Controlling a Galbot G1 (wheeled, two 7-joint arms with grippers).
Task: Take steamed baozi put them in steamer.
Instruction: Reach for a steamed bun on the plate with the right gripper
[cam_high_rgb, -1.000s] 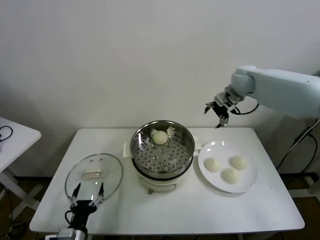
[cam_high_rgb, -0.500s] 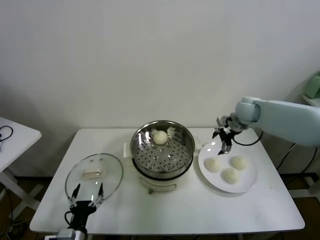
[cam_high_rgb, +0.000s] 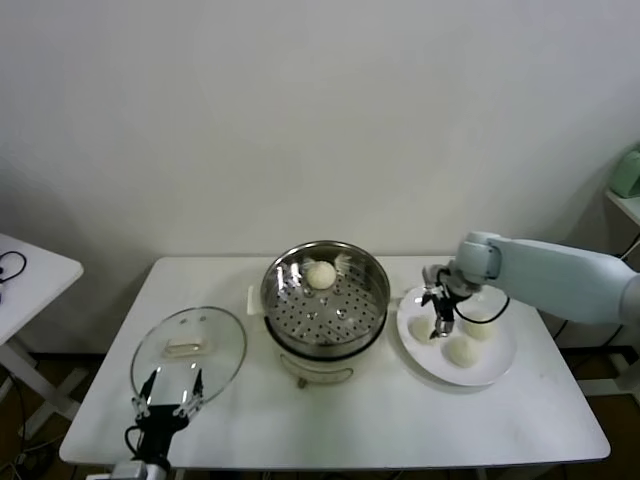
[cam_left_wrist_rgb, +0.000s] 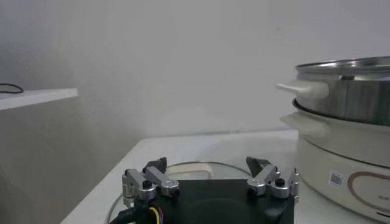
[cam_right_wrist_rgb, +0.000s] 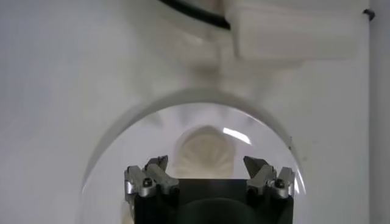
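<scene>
The right end effector (cam_high_rgb: 439, 322) is hanging low over the flat white plate (cam_high_rgb: 495, 373) at the counter's (cam_high_rgb: 400, 420) three o'clock side, its fingers spread wide on either side of the round cream-white steamed bun (cam_right_wrist_rgb: 205, 152) nearest the pot; in the right wrist view that bun is sitting between the two open fingertips (cam_right_wrist_rgb: 153, 170), not yet pinched. Two more buns are lying on the same plate - one (cam_high_rgb: 461, 351) at five o'clock of the end effector, one (cam_high_rgb: 478, 326) partly hidden behind the arm; a fourth bun (cam_high_rgb: 320, 273) is already resting on the perforated tray at the twelve o'clock rim of the shiny round stainless-steel steamer (cam_high_rgb: 325, 300), which is standing at the counter's centre. The left end effector (cam_high_rgb: 169, 385) is idling, fingers apart, at the seven o'clock corner, over the edge of the round glass lid (cam_high_rgb: 188, 350).

The risks, as I judge them: the dough is soft, so closing too hard could be denting or tearing it; closing off-centre could be squeezing the bun out sideways into its neighbours - and too low a descent could be scraping the plate.
</scene>
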